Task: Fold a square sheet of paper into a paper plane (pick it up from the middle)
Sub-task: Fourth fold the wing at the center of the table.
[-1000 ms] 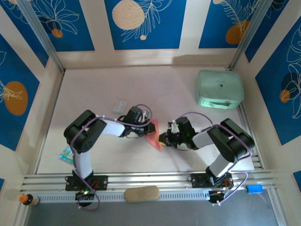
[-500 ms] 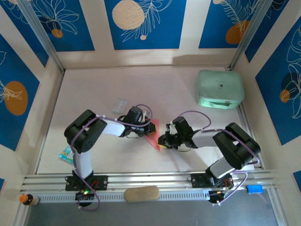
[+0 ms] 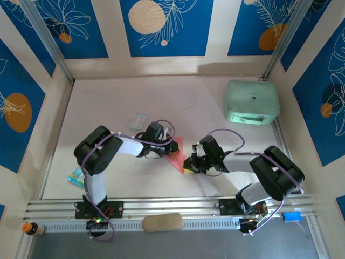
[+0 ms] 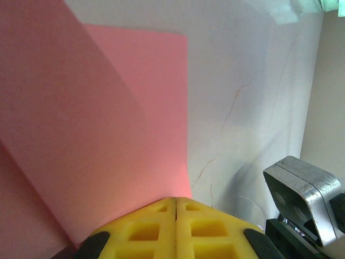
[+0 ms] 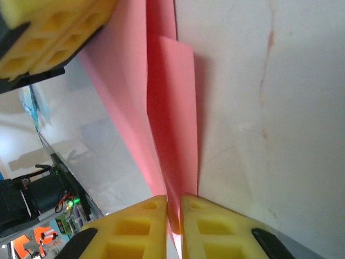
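From above, the square sheet of paper (image 3: 177, 156) sits mid-table (image 3: 108, 102) as a narrow pink wedge, between the left end effector (image 3: 172, 147) and the right end effector (image 3: 188, 166). The right wrist camera adds the detail: its yellow fingers (image 5: 135, 226) are nipped narrow on the paper's edge. On the left wrist camera the pads (image 4: 145, 226) press flush together at the sheet; whether paper is caught, I cannot tell. Since a second ago the right elbow has swung outward; the left arm hasn't moved.
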Action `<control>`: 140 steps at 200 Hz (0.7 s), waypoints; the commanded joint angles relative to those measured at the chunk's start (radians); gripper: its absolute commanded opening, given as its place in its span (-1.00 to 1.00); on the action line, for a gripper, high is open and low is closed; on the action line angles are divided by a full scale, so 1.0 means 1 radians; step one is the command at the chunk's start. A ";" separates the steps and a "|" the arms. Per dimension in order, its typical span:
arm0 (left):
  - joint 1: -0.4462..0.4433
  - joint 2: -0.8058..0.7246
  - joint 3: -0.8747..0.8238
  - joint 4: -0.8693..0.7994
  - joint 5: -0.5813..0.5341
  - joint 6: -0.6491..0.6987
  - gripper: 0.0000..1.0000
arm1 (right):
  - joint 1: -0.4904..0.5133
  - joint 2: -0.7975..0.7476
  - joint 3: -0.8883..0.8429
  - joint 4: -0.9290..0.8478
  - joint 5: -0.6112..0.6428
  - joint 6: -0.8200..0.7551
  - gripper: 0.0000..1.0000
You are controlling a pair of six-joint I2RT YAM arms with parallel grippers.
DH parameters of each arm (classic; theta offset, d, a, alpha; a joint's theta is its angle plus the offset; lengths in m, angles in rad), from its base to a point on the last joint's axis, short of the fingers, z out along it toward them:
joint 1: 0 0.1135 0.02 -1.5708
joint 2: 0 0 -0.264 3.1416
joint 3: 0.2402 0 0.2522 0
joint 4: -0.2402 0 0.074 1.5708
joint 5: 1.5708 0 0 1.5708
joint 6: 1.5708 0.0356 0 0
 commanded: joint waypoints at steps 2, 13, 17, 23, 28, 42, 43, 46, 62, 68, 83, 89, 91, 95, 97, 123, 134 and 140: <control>-0.001 0.042 -0.027 -0.048 -0.018 0.003 -0.89 | 0.009 -0.010 -0.029 -0.063 -0.045 -0.016 -0.80; -0.001 0.044 -0.029 -0.040 -0.018 -0.003 -0.89 | 0.010 0.006 -0.030 -0.060 -0.057 -0.019 -0.84; -0.001 0.045 -0.029 -0.037 -0.018 -0.004 -0.89 | 0.010 0.013 -0.031 -0.055 -0.063 -0.021 -0.87; -0.001 0.045 -0.030 -0.034 -0.018 -0.007 -0.89 | 0.011 0.023 -0.032 -0.047 -0.072 -0.018 -0.88; 0.000 0.044 -0.031 -0.031 -0.016 -0.008 -0.89 | 0.013 0.031 -0.033 -0.040 -0.077 -0.015 -0.87; -0.001 0.044 -0.033 -0.033 -0.017 -0.009 -0.89 | 0.020 0.042 -0.033 -0.040 -0.074 -0.012 -0.84; -0.001 0.043 -0.033 -0.033 -0.017 -0.010 -0.89 | 0.021 0.042 -0.033 -0.040 -0.073 -0.012 -0.84; 0.000 0.044 -0.033 -0.033 -0.018 -0.010 -0.89 | 0.021 0.042 -0.033 -0.042 -0.070 -0.011 -0.83; -0.001 0.039 -0.035 -0.038 -0.021 -0.008 -0.89 | 0.021 0.032 -0.034 -0.052 -0.067 -0.013 -0.83; -0.001 0.040 -0.036 -0.038 -0.020 -0.007 -0.89 | 0.021 0.025 -0.033 -0.058 -0.066 -0.014 -0.80; -0.001 0.040 -0.038 -0.038 -0.020 -0.010 -0.89 | 0.021 0.009 -0.030 -0.066 -0.071 -0.016 -0.77; -0.001 0.040 -0.038 -0.039 -0.020 -0.008 -0.89 | 0.021 0.003 -0.029 -0.070 -0.074 -0.016 -0.77; 0.000 0.039 -0.038 -0.041 -0.020 -0.009 -0.89 | 0.022 0.001 -0.029 -0.072 -0.075 -0.018 -0.77; -0.001 0.039 -0.038 -0.041 -0.021 -0.010 -0.89 | 0.021 -0.002 -0.027 -0.076 -0.076 -0.018 -0.76; -0.001 0.039 -0.038 -0.041 -0.022 -0.008 -0.89 | 0.022 -0.003 -0.027 -0.079 -0.076 -0.018 -0.76; -0.001 0.039 -0.038 -0.046 -0.025 -0.009 -0.89 | 0.024 -0.015 -0.029 -0.092 -0.073 -0.026 -0.82; -0.001 0.039 -0.039 -0.048 -0.026 -0.009 -0.89 | 0.026 -0.011 -0.032 -0.087 -0.081 -0.029 -0.88; -0.001 0.039 -0.038 -0.048 -0.027 -0.008 -0.89 | 0.028 -0.006 -0.031 -0.081 -0.088 -0.033 -0.89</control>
